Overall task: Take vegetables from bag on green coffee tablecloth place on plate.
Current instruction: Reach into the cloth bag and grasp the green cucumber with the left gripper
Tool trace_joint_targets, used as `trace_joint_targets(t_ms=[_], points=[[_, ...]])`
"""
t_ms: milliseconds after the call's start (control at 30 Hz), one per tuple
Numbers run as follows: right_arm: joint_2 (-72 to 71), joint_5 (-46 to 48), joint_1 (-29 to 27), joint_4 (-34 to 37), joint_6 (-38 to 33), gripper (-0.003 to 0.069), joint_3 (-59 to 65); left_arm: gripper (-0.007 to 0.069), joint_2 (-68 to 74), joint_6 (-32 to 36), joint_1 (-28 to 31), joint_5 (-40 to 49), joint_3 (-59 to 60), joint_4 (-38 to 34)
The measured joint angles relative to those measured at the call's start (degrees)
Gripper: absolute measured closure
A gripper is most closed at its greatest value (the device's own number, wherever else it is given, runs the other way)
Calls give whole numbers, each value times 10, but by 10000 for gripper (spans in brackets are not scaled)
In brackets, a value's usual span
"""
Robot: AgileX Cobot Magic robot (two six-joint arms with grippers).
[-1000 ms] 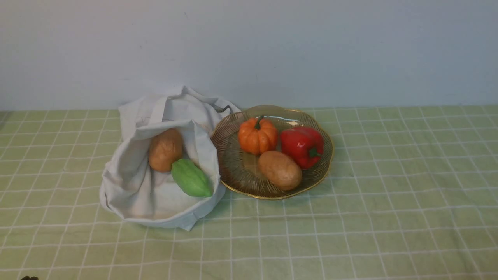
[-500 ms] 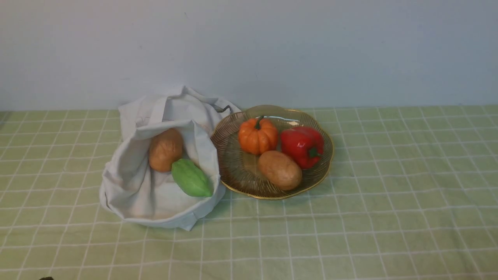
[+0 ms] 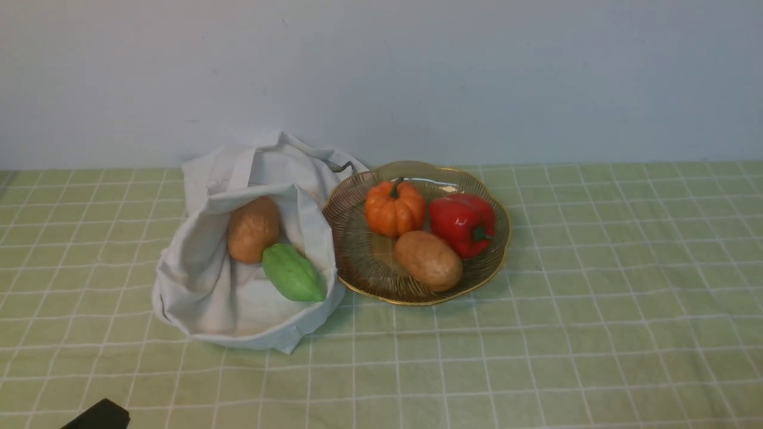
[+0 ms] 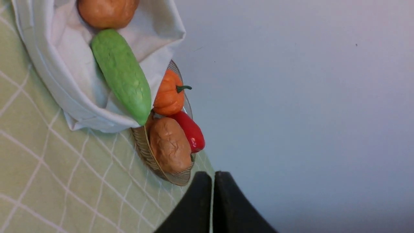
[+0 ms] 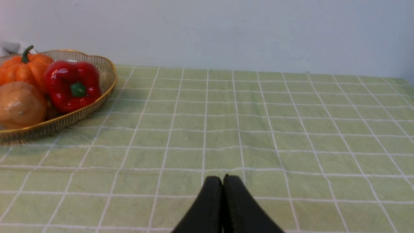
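A matte green ridged vegetable [image 3: 292, 273] [image 4: 121, 73] lies in the open mouth of the white cloth bag [image 3: 202, 280] [image 4: 64, 77], beside a brown potato [image 3: 254, 229] [image 4: 107, 12]. The bag rests on the green checked tablecloth [image 3: 536, 333] [image 5: 258, 129], touching the amber glass plate [image 3: 357, 262] [image 5: 106, 69] on its right. My left gripper [image 4: 212, 176] is shut and empty, well short of the bag; its dark tip [image 3: 98, 415] shows at the front left edge. My right gripper [image 5: 223, 178] is shut and empty, low over the cloth to the right of the plate.
On the plate sit an orange mini pumpkin [image 3: 394, 208] [image 5: 24, 68], a red bell pepper [image 3: 463, 223] [image 5: 71, 84] and a second brown potato [image 3: 428, 260] [image 5: 19, 103]. A pale wall [image 3: 381, 77] rises right behind the table.
The left gripper's dark tip has risen further into the front view at the bottom left corner. Bag, plate and vegetables have not moved.
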Motion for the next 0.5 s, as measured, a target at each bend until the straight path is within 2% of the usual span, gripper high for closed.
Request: trace_joint_targets(t_ms=[67,100,133,267,400,500], points=[[0,0,0,0,0,673,0,629,0,39,0,11,-15,0],[0,0,0,0,0,673,0,629,3,97,1,17,-64,1],[0,0,0,0,0,673,0,629,12,126,1,20,-102,2],[0,0,0,0,0,673,0,629,98,177,1,66,-214,33],[0,0,0,0,0,673,0,629,304,188,1,262,-356,173],[0,0,0,0,0,673,0,629,414,192,1,368,-412,254]])
